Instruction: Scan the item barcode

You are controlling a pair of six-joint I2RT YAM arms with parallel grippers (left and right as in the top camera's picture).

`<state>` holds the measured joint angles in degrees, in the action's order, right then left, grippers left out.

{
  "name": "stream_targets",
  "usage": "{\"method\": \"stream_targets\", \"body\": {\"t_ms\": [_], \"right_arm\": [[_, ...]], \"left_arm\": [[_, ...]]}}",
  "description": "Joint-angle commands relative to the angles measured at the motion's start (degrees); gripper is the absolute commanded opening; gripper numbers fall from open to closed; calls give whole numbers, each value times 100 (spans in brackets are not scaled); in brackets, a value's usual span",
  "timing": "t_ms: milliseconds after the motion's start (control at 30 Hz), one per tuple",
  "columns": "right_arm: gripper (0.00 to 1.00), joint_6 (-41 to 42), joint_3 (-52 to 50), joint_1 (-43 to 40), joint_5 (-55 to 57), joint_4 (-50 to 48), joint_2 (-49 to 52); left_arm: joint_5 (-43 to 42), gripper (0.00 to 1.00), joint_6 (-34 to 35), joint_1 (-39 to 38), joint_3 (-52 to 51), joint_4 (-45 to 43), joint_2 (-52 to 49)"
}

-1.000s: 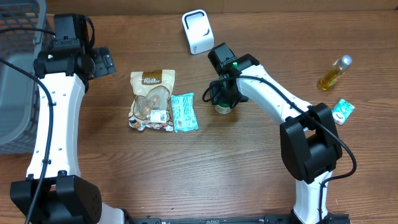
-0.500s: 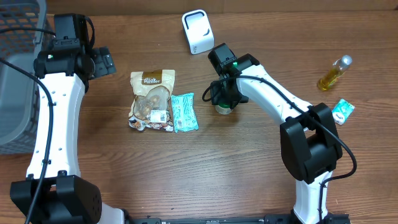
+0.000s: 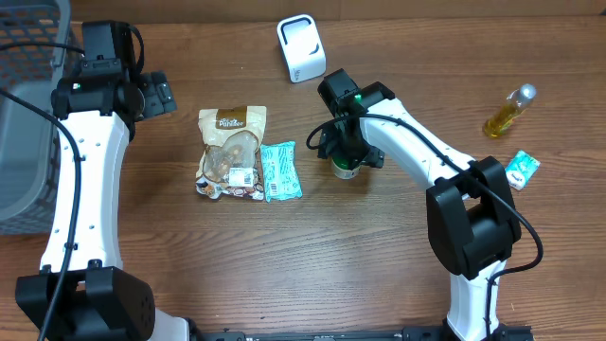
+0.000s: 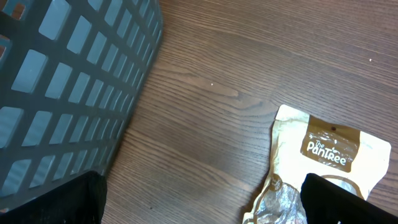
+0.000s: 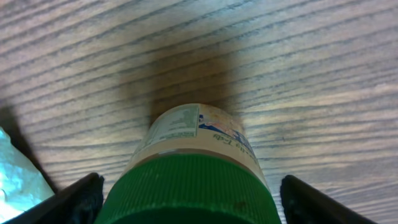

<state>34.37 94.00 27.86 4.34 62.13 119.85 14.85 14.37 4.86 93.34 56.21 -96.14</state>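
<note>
Since the earlier overhead frames the right gripper (image 3: 346, 154) has been spread wider over the green-capped jar (image 3: 344, 170), and its fingers are now seen splayed to either side. The jar has shifted slightly toward the robot and to the right. In the right wrist view the fingers (image 5: 78, 199) stand beside the green cap (image 5: 186, 186) with a sliver of wood showing at the right edge. The jar is therefore judged released, not gripped.

The jar stands upright on the wooden table (image 3: 379, 275), long axis vertical and cap up, directly beneath the right gripper and just right of the teal packet (image 3: 280, 170). Its label (image 5: 193, 127) wraps the side; no barcode can be made out on the part shown.

The white scanner (image 3: 301, 47) lies farther from the robot and somewhat to the left of the jar, with bare wood between them. The right arm is much the nearer to both. It is reached inward across the table with the wrist pointed straight down. It is judged that the jar would have to be regrasped and its label turned toward the scanner.

The left gripper (image 3: 163, 95) is held wide apart and empty beside the grey basket (image 3: 28, 57), to the left of the PanTree pouch (image 4: 333, 162), well apart from the jar.
</note>
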Motion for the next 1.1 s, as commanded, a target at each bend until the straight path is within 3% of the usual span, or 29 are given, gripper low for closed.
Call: {"method": "stream_targets", "body": {"t_ms": [0,300,500,1067], "right_arm": [[92,-13,50,9,79,-31,-48],[91,-13,-83,15,140,-168,-20],[83,-11,-208,15,142,-393,-20],[84,-13,-479,13,162,-535,-20]], "left_arm": [[57,100,-109,-39,17,13,-22],[57,99,-109,-39,17,13,-22],[57,99,-109,-39,17,13,-22],[57,100,-111,-39,17,13,-22]]}}
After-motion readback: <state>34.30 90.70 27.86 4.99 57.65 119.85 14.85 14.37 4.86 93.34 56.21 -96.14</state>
